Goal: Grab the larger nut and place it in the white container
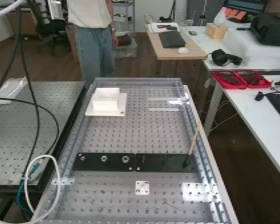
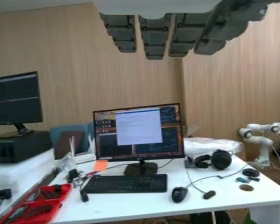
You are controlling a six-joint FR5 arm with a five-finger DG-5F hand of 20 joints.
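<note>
Standing on the flat black bar (image 1: pixel 165 163), the larger nut (image 1: pixel 104 159) sits between the smaller nut (image 1: pixel 82 158) and the bearing (image 1: pixel 125 159), well apart from the robot hand (image 2: pixel 155 37). The robot hand is open, its fingers straight and side by side with narrow gaps, holding and touching nothing. Farther along the bench (image 1: pixel 140 197) from the bar is the white container (image 1: pixel 106 103). The wrist view takes in a monitor (image 2: pixel 139 134) and a keyboard (image 2: pixel 126 184).
</note>
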